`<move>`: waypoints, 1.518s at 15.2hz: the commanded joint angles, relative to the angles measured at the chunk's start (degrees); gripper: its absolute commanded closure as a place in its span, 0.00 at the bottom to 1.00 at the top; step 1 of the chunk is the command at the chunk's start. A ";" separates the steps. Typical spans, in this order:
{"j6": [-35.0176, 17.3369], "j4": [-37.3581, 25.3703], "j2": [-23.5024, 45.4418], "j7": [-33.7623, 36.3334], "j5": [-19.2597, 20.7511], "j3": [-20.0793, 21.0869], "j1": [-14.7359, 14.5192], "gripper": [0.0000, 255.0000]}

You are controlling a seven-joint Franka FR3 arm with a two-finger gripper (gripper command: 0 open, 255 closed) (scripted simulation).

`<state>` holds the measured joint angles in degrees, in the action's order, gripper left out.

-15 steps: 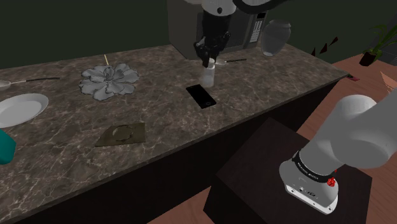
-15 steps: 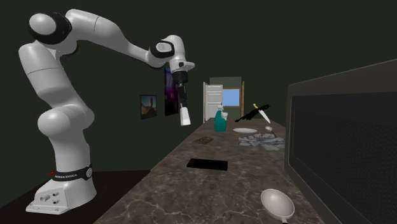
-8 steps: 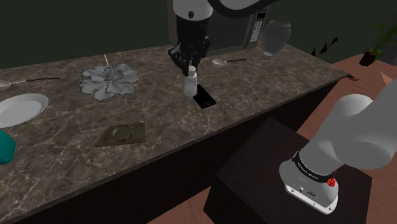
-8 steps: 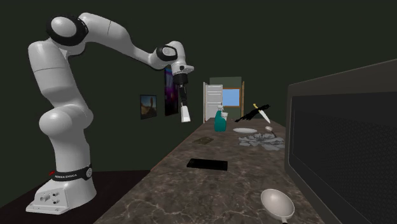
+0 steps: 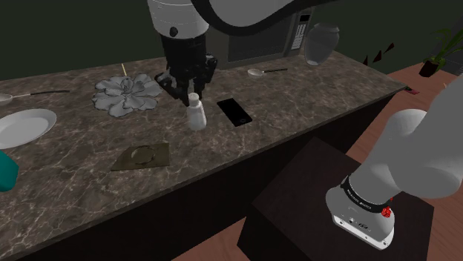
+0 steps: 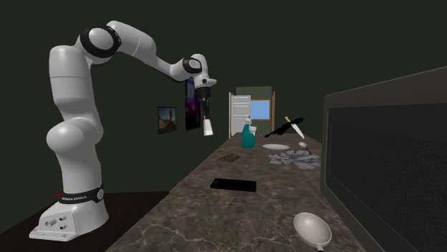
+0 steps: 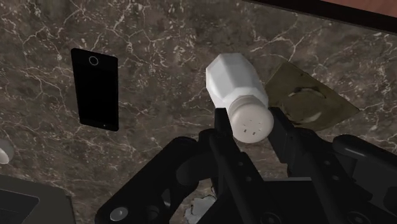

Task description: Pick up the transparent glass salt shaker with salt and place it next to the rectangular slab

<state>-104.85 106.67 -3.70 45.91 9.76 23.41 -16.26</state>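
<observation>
My gripper (image 5: 191, 93) is shut on the cap end of a white salt shaker (image 5: 195, 113), which hangs upright above the marble counter (image 5: 312, 104). In the wrist view the fingers (image 7: 222, 130) clasp the perforated cap, and the shaker (image 7: 235, 86) points away from the gripper (image 7: 250, 124). A flat black rectangular slab (image 5: 235, 112) lies just to the shoulder view's right of the shaker. An olive square slab with a round dent (image 5: 141, 156) lies nearer the front edge, to the left. In the second exterior view the shaker (image 6: 208, 127) hangs high above the counter.
A grey flower-shaped dish (image 5: 127, 94), a white plate (image 5: 26, 126) and a teal object (image 5: 6, 170) sit toward the shoulder view's left. A microwave (image 5: 267, 37), a vase (image 5: 321, 43) and a spoon (image 5: 263, 72) stand at the back. The stand (image 5: 312, 200) is below the counter's front edge.
The arm has swung toward the shoulder view's left with the shaker, from beyond the black slab to just left of it. The grip has not changed.
</observation>
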 commanded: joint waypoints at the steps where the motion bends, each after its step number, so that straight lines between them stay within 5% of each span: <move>1: 2.11 -5.14 3.96 3.25 1.60 1.79 -1.31 1.00; 3: 4.10 -10.65 8.75 6.93 3.79 3.53 -3.25 1.00; 23: -10.26 2.12 10.96 10.47 6.00 2.97 -3.21 1.00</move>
<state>-114.41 108.27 7.07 56.16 15.57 26.41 -19.46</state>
